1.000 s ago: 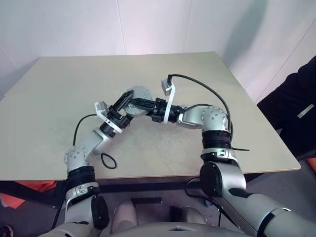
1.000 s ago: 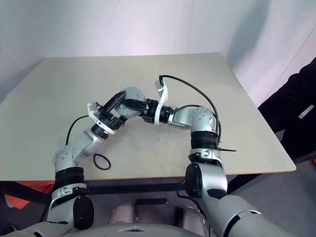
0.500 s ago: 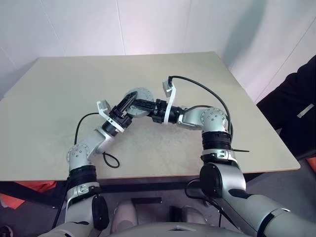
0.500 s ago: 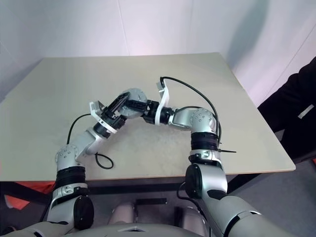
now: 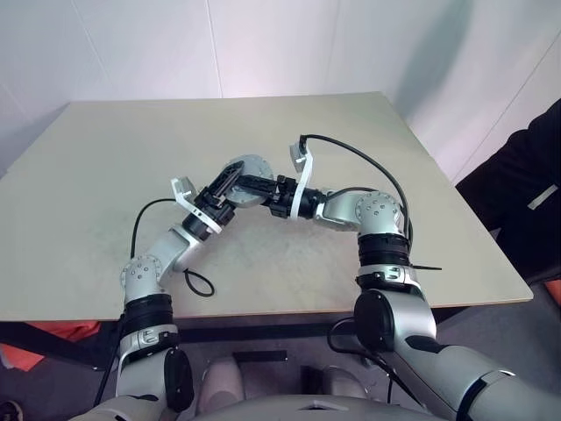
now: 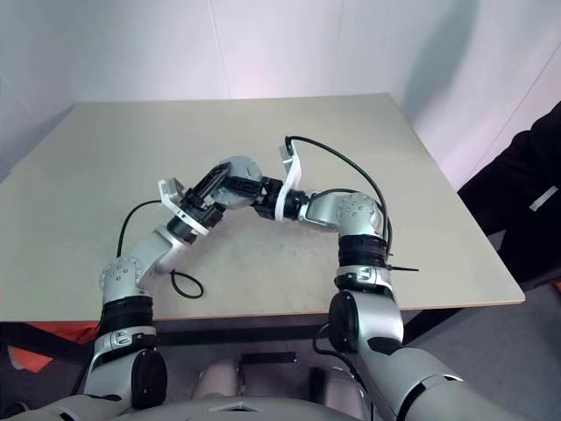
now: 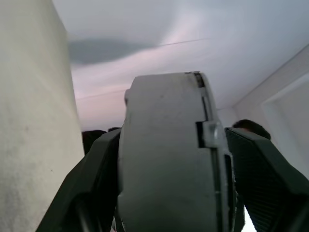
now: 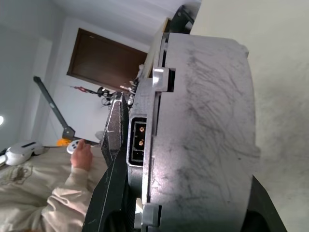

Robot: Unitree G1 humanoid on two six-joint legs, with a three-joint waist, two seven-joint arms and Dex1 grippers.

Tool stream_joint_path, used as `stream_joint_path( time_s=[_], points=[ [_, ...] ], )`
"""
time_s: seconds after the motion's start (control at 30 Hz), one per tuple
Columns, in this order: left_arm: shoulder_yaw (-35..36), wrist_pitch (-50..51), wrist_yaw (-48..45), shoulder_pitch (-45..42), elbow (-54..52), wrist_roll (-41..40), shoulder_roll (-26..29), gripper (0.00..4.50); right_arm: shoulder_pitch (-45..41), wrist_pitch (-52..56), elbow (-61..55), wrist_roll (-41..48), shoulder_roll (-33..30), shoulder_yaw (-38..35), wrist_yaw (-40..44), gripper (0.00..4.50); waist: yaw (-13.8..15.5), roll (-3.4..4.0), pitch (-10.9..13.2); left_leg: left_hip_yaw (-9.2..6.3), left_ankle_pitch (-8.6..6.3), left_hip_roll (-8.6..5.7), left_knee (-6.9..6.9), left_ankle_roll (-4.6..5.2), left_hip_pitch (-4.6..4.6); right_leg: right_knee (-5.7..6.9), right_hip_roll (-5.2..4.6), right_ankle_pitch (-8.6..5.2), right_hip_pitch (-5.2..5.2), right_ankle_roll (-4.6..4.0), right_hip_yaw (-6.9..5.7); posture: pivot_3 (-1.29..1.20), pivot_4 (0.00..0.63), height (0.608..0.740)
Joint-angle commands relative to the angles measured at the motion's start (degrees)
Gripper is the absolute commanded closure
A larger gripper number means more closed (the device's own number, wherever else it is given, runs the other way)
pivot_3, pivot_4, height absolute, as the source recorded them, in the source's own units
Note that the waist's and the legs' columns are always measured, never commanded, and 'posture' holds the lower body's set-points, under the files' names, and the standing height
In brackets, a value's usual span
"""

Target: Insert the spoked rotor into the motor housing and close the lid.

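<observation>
The motor housing (image 5: 248, 167) is a round grey body held in the air over the middle of the table. A seam (image 7: 212, 145) runs round it where the lid sits on it; I cannot tell which side is the lid. The spoked rotor is hidden. From the right, my right gripper (image 5: 254, 185) is shut on the housing's edge, its black fingers (image 8: 113, 179) against the body. My left gripper (image 5: 228, 180) comes in from the left. Its fingers (image 7: 91, 188) stand wide apart, one close by each flat face.
The beige table (image 5: 131, 140) lies below both hands. A black cable loop (image 5: 197, 285) hangs near its front edge. A person in a dark sleeve (image 5: 526, 193) stands at the table's right side, and the right wrist view has a person's hand (image 8: 82, 154) behind the housing.
My left wrist has turned a little beside the housing. Both hands stay in place, and the right grip is unchanged.
</observation>
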Motion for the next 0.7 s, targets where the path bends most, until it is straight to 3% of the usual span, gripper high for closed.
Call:
stream_joint_path(
  time_s=[0.03,0.6,0.7],
  points=[
    [0.56,0.03,1.80,-1.06,0.59,-1.33,-0.24,0.01,-2.21,-0.81,-1.74,1.93,0.69,0.02,1.58,2.31,0.00,0.00,0.00,0.00,0.00,0.00,0.00,0.00,0.00,0.00,0.00,0.00,0.00,0.00,0.00,0.00,0.000,0.740],
    [2.94,-0.19,2.49,-0.97,1.73,-3.41,0.08,0.01,-2.11,-0.25,-2.15,2.08,0.59,-0.04,1.76,2.31,0.01,0.00,0.00,0.00,0.00,0.00,0.02,0.00,0.00,0.02,0.00,0.00,0.00,0.00,0.00,0.00,0.000,0.740],
    [2.79,-0.30,2.20,-1.02,1.89,-2.99,0.09,0.91,-2.19,-0.23,-1.98,2.03,0.50,-0.09,1.74,2.31,0.01,-0.01,0.00,0.00,0.00,0.00,0.02,0.00,0.00,0.02,0.00,0.00,0.00,0.00,0.00,0.00,0.000,0.740]
  ],
)
